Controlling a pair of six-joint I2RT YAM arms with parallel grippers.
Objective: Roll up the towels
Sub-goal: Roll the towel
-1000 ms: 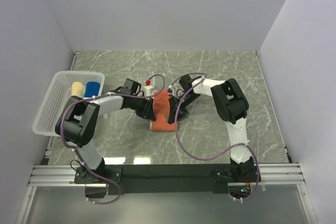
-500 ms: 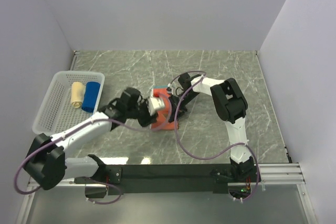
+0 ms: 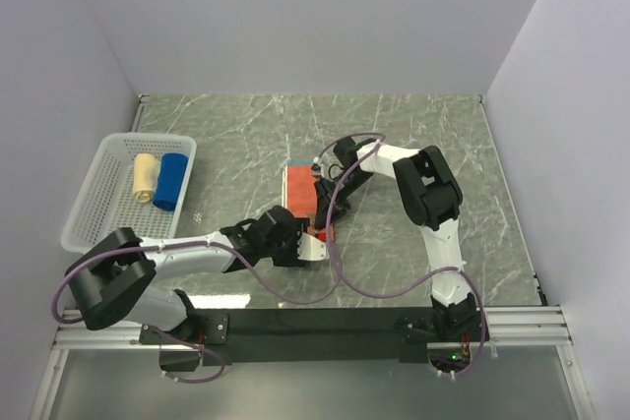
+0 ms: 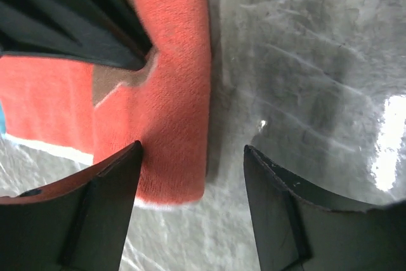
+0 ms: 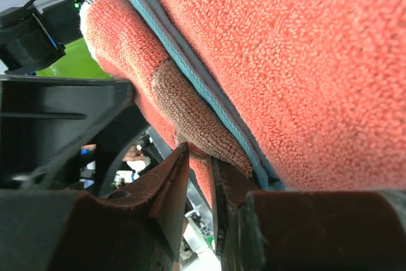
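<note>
I see the rust-orange towel lying right of the basket. The right gripper pinches its fold (teal edging showing), and the left gripper is spread over the towel's end.

A rust-orange towel right of the white lattice basket shows a dark brown print patch, a teal stripe and white edging; inside the basket lie a plain beige towel and a plain blue towel; the table beneath the basket is grey-green marble veined in white; the left arm and right arm are white and black, trailed by purple cables.
</note>
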